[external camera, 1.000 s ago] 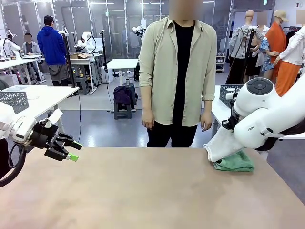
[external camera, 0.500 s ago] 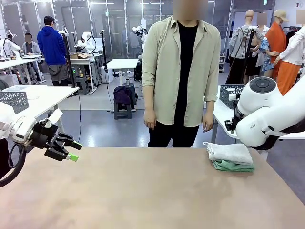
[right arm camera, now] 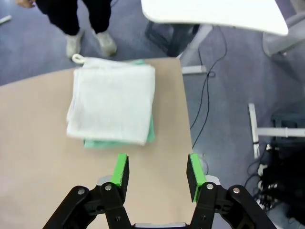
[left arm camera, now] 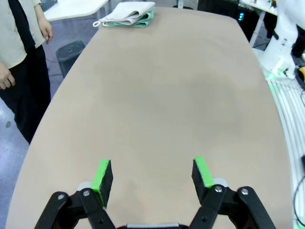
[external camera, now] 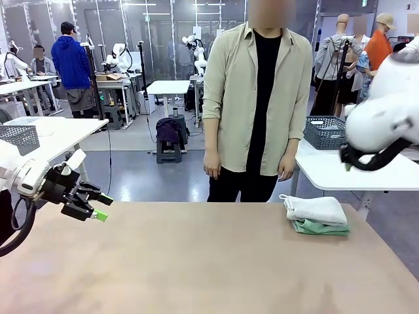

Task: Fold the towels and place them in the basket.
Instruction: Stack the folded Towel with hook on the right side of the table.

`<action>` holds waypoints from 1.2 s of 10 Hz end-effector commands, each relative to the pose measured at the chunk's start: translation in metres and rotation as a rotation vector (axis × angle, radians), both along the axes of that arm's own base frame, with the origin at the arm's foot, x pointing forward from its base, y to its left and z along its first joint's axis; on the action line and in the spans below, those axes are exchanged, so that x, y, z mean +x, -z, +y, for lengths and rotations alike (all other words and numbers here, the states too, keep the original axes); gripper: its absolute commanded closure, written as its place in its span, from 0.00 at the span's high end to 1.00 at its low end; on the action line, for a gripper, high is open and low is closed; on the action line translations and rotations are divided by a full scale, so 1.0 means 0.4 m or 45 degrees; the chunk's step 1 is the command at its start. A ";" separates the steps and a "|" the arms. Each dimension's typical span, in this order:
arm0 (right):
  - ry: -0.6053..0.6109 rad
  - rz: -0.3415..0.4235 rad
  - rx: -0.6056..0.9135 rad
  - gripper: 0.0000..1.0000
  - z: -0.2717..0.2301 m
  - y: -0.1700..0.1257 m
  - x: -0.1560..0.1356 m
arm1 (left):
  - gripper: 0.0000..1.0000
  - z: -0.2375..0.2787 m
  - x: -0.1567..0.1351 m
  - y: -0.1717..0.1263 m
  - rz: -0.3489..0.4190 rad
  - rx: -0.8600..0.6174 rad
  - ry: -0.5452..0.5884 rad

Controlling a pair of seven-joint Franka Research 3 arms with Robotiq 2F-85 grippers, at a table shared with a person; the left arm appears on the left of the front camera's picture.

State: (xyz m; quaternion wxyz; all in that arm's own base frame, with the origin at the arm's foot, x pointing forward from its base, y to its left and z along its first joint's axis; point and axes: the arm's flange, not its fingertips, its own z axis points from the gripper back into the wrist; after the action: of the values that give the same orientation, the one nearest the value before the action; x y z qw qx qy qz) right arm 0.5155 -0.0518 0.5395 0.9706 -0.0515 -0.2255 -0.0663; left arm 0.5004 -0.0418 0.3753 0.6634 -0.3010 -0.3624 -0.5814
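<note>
A folded cream-white towel (external camera: 316,209) lies on top of a folded mint green towel (external camera: 322,228) near the table's far right edge. In the right wrist view the cream towel (right arm camera: 113,101) covers most of the green towel (right arm camera: 118,142). My right gripper (right arm camera: 156,172) hovers above the stack, open and holding nothing. My left gripper (external camera: 103,207) hangs over the table's left edge, open and holding nothing. From the left wrist, my left gripper (left arm camera: 152,175) looks along the table toward the towel stack (left arm camera: 127,14). The dark wire basket (external camera: 325,132) stands on a white side table beyond the right corner.
A person (external camera: 257,104) stands at the far side, hands down. The white side table (external camera: 340,171) lies behind the towels. Another mesh basket (external camera: 19,138) sits on a table at far left. The brown tabletop (external camera: 196,261) is bare apart from the towels.
My right gripper opened, leaving the cream towel on the green one, then rose up and to the right. The person shifted slightly right. The left arm stayed still.
</note>
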 end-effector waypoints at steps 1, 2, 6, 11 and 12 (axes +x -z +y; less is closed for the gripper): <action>0.009 0.033 0.105 0.62 -0.049 -0.126 -0.118 | 0.85 0.001 -0.001 -0.001 -0.003 0.006 0.008; 0.008 0.048 0.126 0.62 -0.062 -0.176 -0.179 | 0.85 0.001 -0.001 -0.001 -0.003 0.006 0.008; -0.117 0.062 0.293 0.62 -0.103 -0.327 -0.408 | 0.85 0.001 -0.001 -0.001 -0.003 0.006 0.008; -0.063 0.041 0.262 0.62 -0.099 -0.349 -0.428 | 0.85 0.001 -0.001 -0.001 -0.003 0.006 0.008; -0.063 0.041 0.262 0.62 -0.099 -0.349 -0.428 | 0.85 0.001 -0.001 -0.001 -0.003 0.006 0.008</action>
State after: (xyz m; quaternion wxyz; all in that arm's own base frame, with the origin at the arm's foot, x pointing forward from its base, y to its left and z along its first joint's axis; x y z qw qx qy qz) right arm 0.3430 -0.0901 0.6781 0.9759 0.0602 -0.1996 -0.0638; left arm 0.5004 -0.0418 0.3753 0.6634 -0.3009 -0.3624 -0.5814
